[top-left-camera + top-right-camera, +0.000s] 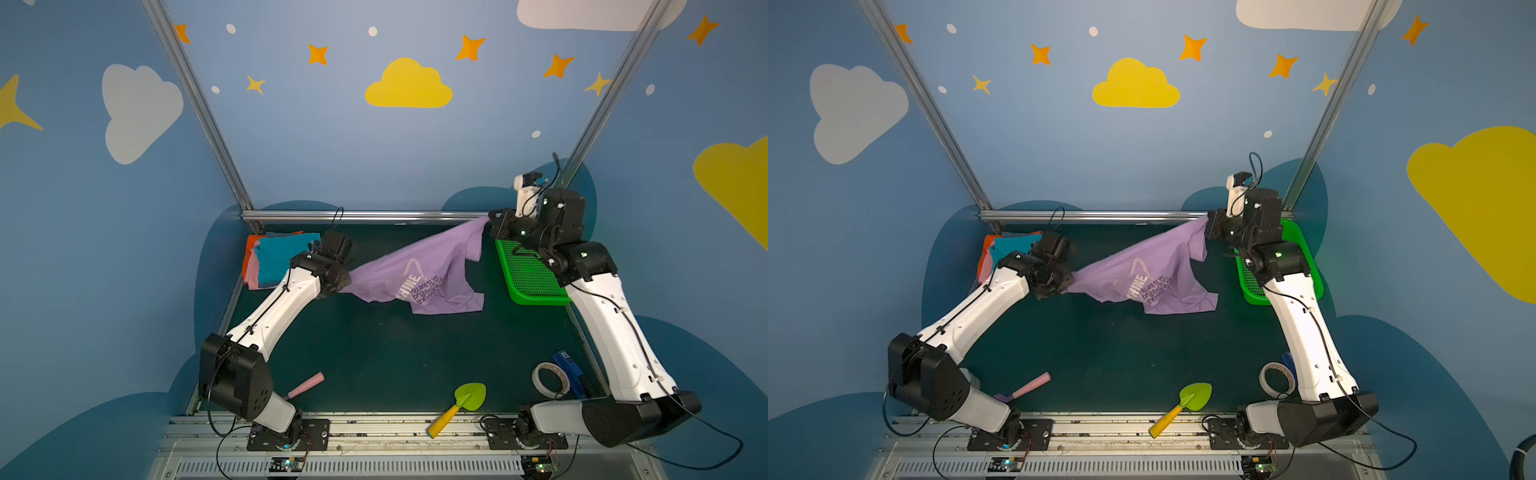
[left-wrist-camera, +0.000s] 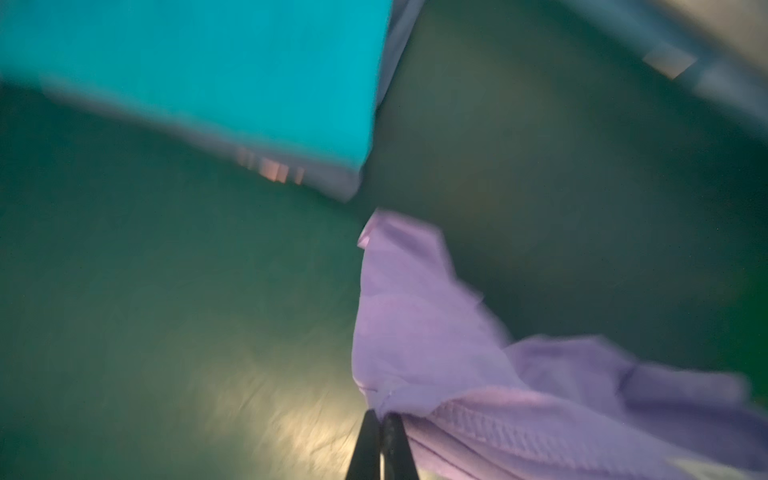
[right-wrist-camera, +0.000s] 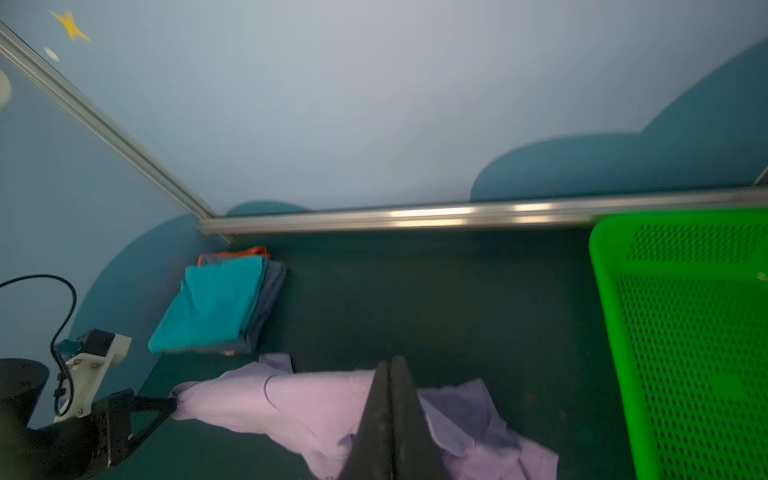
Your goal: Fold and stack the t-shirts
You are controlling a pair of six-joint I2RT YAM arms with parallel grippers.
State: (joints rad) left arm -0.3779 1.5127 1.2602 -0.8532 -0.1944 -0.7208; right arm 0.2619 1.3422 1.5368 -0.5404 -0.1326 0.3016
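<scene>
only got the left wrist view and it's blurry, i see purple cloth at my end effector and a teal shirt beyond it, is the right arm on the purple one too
Observer: Yes, the right end effector is shut on the lavender t-shirt at its far end, up by the back rail.
Operator: so it's off the mat
Observer: It spans from the left end effector to the right one; its printed part sags low, contact unclear.
Operator: where's the basket
Observer: The green basket sits under the right arm; no shirt shows in it.
</scene>
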